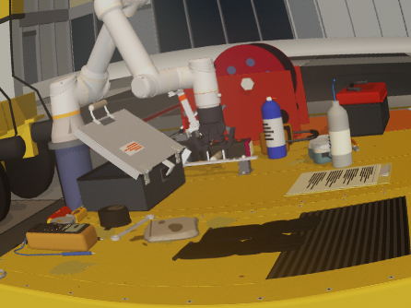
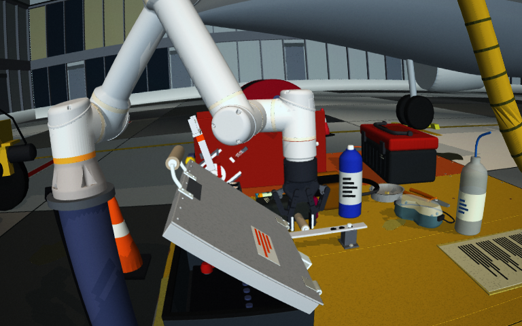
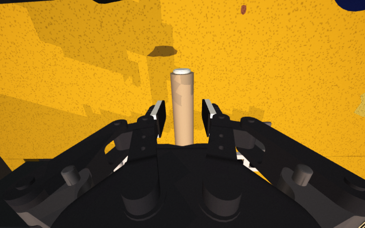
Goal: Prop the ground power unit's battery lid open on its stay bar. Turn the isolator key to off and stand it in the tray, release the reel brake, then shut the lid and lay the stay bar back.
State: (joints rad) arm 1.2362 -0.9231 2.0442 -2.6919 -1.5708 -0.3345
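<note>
My gripper (image 3: 183, 114) points down at the yellow deck just right of the battery box (image 1: 131, 184), straddling the tan grip (image 3: 182, 106) partway along the white stay bar (image 2: 327, 230), which lies flat on its small grey post. The grey battery lid (image 2: 238, 234) stands tilted part-way open over the box, its tan handle (image 2: 174, 157) at the raised edge. A red knob (image 2: 206, 268) shows inside the box under the lid. The red reel (image 1: 258, 92) stands behind. The gripper is open and holds nothing.
A red and black toolbox (image 2: 398, 152) sits far right. A blue bottle (image 2: 350, 182) and a grey squeeze bottle (image 2: 470, 200) stand on the deck. A printed sheet (image 1: 341, 177), a dark grille (image 1: 350, 237), a multimeter (image 1: 62, 235), a tape roll and a wrench lie nearer.
</note>
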